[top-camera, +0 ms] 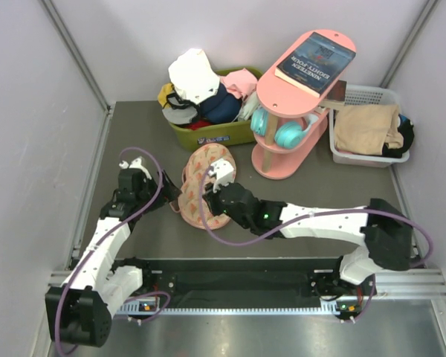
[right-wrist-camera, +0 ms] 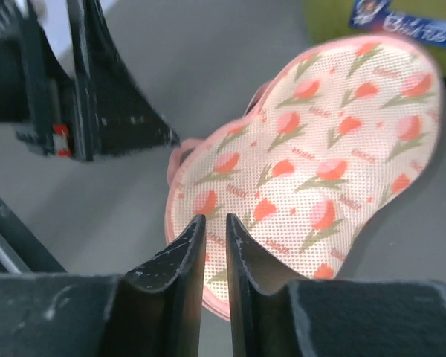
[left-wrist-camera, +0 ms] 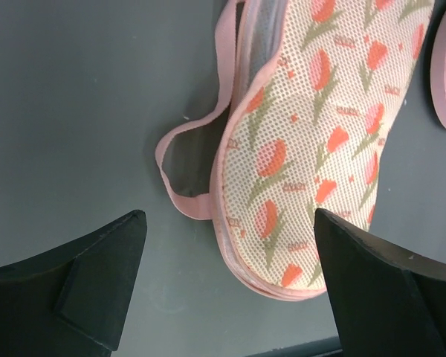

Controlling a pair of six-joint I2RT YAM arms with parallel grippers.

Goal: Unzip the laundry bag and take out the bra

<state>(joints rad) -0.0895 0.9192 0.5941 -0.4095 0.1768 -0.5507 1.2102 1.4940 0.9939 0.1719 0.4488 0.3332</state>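
Laundry bag (top-camera: 205,183) lying on the dark table (top-camera: 320,192), just in front of the green bin (top-camera: 208,135) and between the two arms. Its pink zip trim (left-wrist-camera: 227,230) appears closed along the visible edge, and no bra is seen outside it, so unzipping and removal both seem to be left. Right gripper (right-wrist-camera: 215,220) poised over the near rim, jaws almost together; any pinch on a zip pull cannot be told. Left gripper (left-wrist-camera: 229,217) spread wide and empty, straddling the end with the pink loop (left-wrist-camera: 180,199).

The laundry bag (left-wrist-camera: 312,149) is cream mesh printed with orange-red and pink tulips on green stems (pink trim and loop (left-wrist-camera: 162,156) too); the desk (left-wrist-camera: 74,89) is plain dark grey.
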